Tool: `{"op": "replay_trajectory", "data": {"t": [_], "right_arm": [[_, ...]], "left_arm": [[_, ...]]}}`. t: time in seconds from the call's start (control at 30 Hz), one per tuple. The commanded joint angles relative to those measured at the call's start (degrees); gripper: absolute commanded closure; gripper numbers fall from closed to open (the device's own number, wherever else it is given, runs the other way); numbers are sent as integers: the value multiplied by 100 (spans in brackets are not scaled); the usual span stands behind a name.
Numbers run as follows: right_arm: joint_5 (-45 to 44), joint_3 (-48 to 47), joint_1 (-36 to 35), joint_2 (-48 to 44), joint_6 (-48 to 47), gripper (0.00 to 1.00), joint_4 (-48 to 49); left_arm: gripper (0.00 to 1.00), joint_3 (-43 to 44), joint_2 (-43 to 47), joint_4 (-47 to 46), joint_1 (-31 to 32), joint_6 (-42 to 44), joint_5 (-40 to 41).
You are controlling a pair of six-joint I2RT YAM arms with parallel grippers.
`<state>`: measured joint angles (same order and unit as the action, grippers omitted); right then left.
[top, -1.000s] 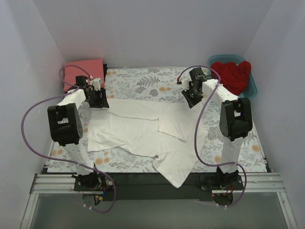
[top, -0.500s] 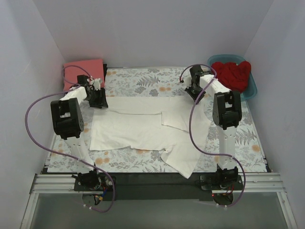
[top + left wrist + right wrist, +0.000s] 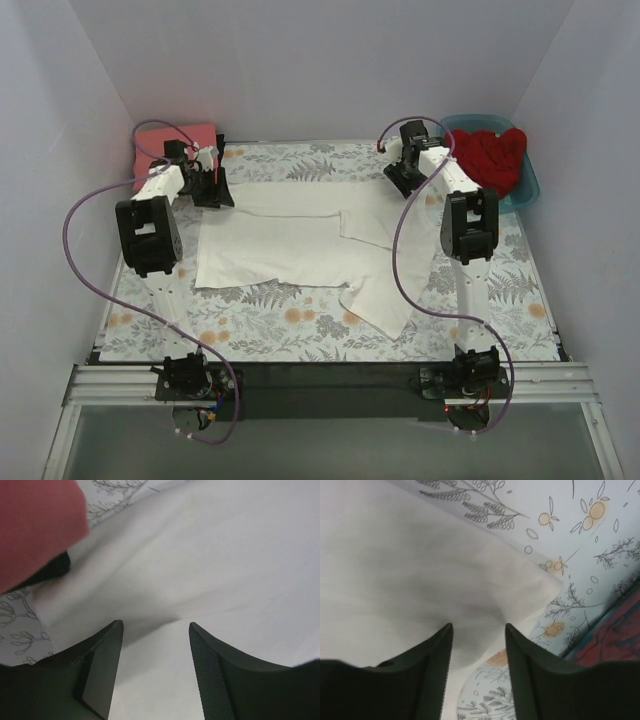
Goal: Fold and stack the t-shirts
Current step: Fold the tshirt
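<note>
The white t-shirt [image 3: 290, 250] lies spread on the table, with one sleeve folded in and a flap pointing to the front right. My left gripper [image 3: 212, 190] is at its back left corner, jaws open over the white cloth [image 3: 225, 570]. My right gripper [image 3: 400, 185] is at its back right corner, jaws open over the cloth edge [image 3: 420, 565]. The coral-pink shirt [image 3: 170, 140] lies folded at the back left and shows in the left wrist view [image 3: 35, 525]. The red shirt [image 3: 485, 155] is bunched in the teal tub [image 3: 525, 190].
The floral table cloth [image 3: 300, 330] covers the table. White walls close in the back and both sides. The tub stands at the back right corner, close to my right arm. Purple cables loop beside both arms.
Both arms have reached farther back and pulled the white shirt away from the near edge. Its front flap hung over that edge and now lies on the table.
</note>
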<state>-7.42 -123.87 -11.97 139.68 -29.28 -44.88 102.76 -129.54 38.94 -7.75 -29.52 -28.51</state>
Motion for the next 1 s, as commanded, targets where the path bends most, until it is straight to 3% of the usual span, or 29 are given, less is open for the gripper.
{"op": "replay_trajectory", "data": {"t": [0.0, 0.07, 0.1, 0.2, 0.3, 0.33, 0.6, 0.73, 0.97], "right_arm": [[696, 379, -16, -1256, -174, 37, 15], [1207, 959, -69, -2126, -358, 11, -64], [1443, 1153, -104, -2407, -446, 5, -117], [1786, 1848, -157, -3331, -849, 2, -686], [2059, 2708, -183, -3973, -1184, 7, -1311], [2147, 3589, -235, -4627, -1360, 15, -1452], [1824, 6152, -807, -5643, -1458, 32, -928], [1595, 6840, -1096, -5723, -1266, 38, -522], [1278, 7290, -1352, -5671, -861, 37, 137]], "left_arm": [[45, -151, 1156, 526, -16, 383, -883], [41, -256, 1710, 963, -25, 656, -1033], [40, -317, 1886, 1132, -34, 945, -1147], [40, -721, 2440, 1800, -156, 1447, -1366], [40, -1336, 2976, 2433, -315, 2229, -1596], [40, -1851, 3352, 2800, -367, 2884, -1561], [44, -3322, 4339, 2716, -368, 3461, -1236], [44, -3684, 4525, 2584, -368, 3461, -1025], [44, -3851, 4551, 2399, -368, 3374, -893]]}}
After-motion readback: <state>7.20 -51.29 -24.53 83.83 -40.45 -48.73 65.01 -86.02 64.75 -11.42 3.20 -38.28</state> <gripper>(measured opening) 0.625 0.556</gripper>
